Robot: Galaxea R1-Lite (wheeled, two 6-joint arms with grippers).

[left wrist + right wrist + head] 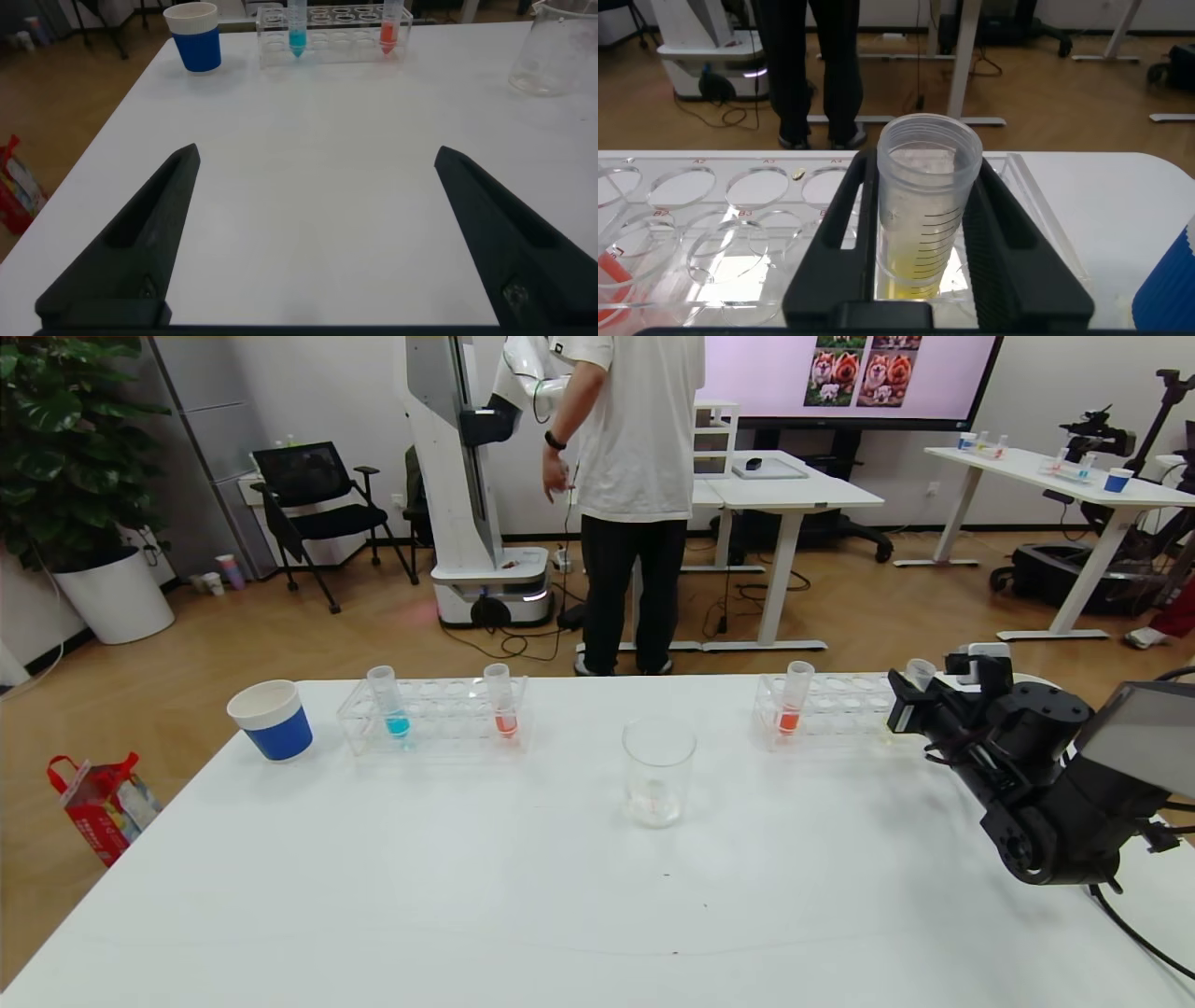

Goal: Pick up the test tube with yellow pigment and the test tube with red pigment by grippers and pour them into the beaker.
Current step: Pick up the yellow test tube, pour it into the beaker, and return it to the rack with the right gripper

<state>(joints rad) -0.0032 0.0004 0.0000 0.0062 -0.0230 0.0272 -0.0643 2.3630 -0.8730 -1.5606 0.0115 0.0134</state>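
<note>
One claw point(920, 252) around yellow tube point(926, 201).

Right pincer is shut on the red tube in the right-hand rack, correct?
Not red. The right wrist view shows the right pincer shut on the test tube with yellow pigment, standing in the right-hand rack.

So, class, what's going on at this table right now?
The right gripper has its jaws closed around the test tube with yellow pigment, which stands in the right-hand rack. The left gripper hangs open over bare table. The beaker waits mid-table, and the test tube with red pigment sits racked.
</note>
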